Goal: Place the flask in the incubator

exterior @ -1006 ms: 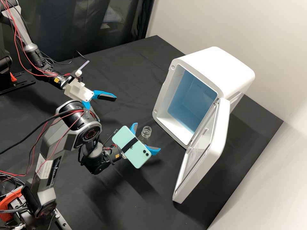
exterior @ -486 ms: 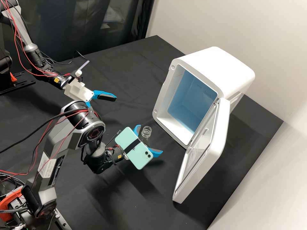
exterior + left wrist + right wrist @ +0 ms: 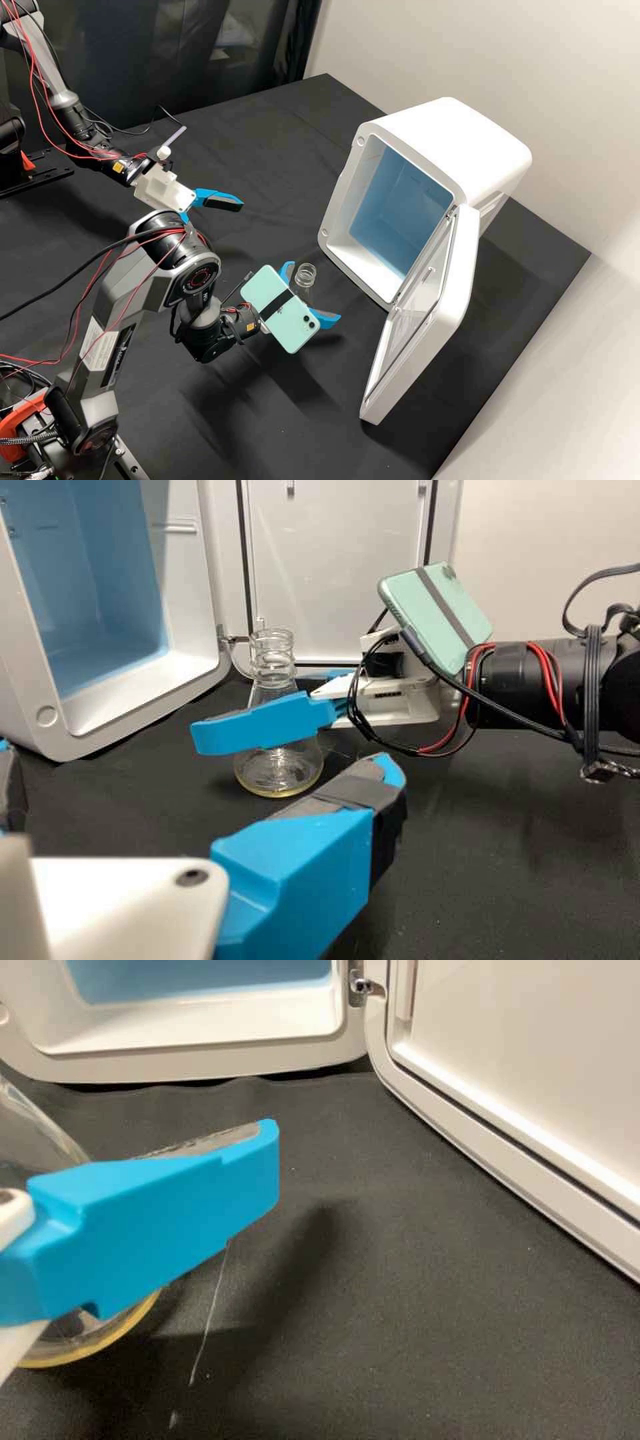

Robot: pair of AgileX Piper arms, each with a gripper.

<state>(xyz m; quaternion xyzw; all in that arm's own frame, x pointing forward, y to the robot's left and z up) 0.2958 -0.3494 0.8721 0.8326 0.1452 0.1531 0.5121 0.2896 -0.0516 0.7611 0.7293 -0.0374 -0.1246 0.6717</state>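
The bench [image 3: 280, 133] is lit brightly and evenly from above. Soft-edged shadows are cast on its black cloth under the arms and beside the incubator [image 3: 467, 147] near the right edge. Faint highlights are seen on the flask [image 3: 272, 740].

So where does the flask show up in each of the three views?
High view: the flask stands upright mid-bench between the right gripper's fingers, in front of the incubator.
Left wrist view: the flask is near the centre, crossed by a blue finger.
Right wrist view: the flask is close up, partly behind that arm's own blue finger.
Shared landmark: the incubator's blue interior and open door.
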